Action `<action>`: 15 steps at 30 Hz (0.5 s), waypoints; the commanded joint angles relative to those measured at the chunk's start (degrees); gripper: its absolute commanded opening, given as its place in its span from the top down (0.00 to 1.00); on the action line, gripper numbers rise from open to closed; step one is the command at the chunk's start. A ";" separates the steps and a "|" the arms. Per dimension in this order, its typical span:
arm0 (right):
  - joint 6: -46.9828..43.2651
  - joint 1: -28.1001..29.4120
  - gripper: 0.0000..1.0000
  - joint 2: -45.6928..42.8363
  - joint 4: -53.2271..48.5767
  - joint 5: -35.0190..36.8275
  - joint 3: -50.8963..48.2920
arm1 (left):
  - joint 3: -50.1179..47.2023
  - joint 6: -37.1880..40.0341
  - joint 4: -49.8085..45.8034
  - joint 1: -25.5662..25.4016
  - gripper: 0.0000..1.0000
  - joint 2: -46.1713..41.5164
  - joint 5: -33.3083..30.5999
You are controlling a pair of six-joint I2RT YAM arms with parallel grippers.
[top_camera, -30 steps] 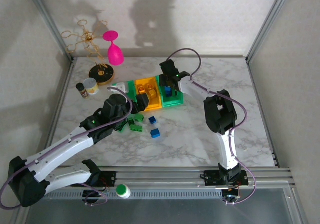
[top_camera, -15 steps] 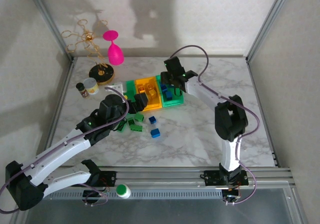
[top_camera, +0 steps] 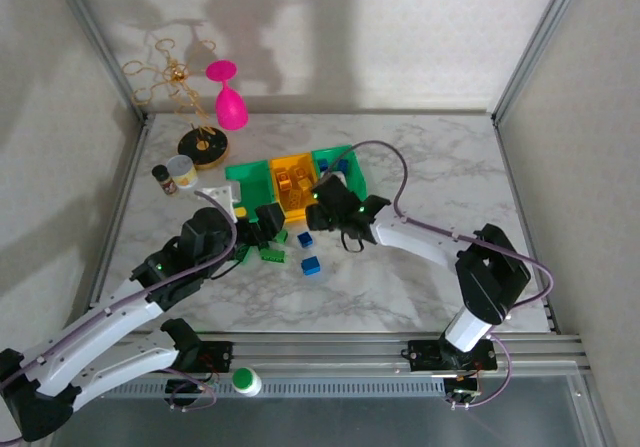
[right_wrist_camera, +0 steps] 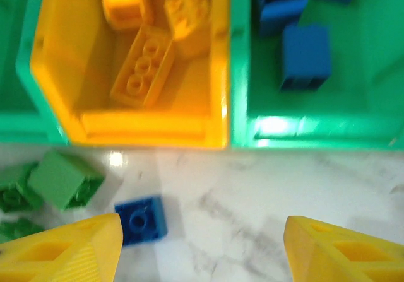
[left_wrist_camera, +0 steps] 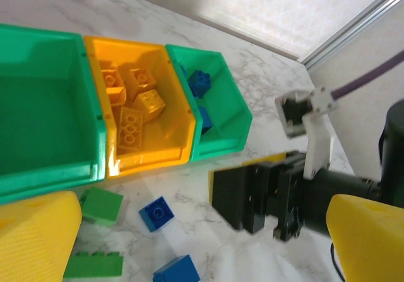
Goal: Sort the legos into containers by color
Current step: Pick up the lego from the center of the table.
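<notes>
Legos, loose lot: blue square brick (right_wrist_camera: 142, 219) sits underside up on the white marble counter (top_camera: 420, 167), between the spread fingers of the right hand (right_wrist_camera: 202, 250) and nearer the finger at the view's left. Green square brick (right_wrist_camera: 63, 180) lies just beyond that same finger, tilted on an edge. Second blue brick (left_wrist_camera: 177, 270) lies between the fingers of the left hand (left_wrist_camera: 202, 244). Long green plate (left_wrist_camera: 93, 264) is close by its left finger, long axis running across the wrist view.

Containers: three bins in a row, walls touching, straight ahead of both hands, long axes pointing away from them. Left green plastic bin (left_wrist_camera: 44, 162), yellow-orange plastic bin (right_wrist_camera: 145, 127), right green plastic bin (right_wrist_camera: 315, 130). Long yellow-orange brick (right_wrist_camera: 144, 74) lies flat in the middle bin, underside up, long axis slanting across the bin floor, with smaller yellow-orange bricks beyond it. Blue bricks (right_wrist_camera: 306, 56) lie in the right green bin.

Hands: both released, fingers wide apart, nothing held, both above the counter.

In the way: the right hand's black body sits just beside the loose blue bricks, inside the left hand's finger span.

Far from both hands: pink plastic goblet (top_camera: 228, 97), gold wire stand (top_camera: 185, 77), small lidded jar (top_camera: 182, 172).
</notes>
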 commanded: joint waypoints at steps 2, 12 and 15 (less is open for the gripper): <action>2.90 3.74 0.32 1.61 1.33 2.17 -0.68 | -1.30 -1.24 -4.33 -0.43 0.00 -2.44 -1.29; -1.48 5.85 0.42 10.44 2.55 2.01 2.99 | -3.01 -2.30 -5.45 -0.43 0.00 -4.31 -2.53; -2.86 5.90 0.44 12.51 1.93 2.18 4.69 | -3.47 -2.39 -5.49 -0.43 0.01 -4.83 -2.80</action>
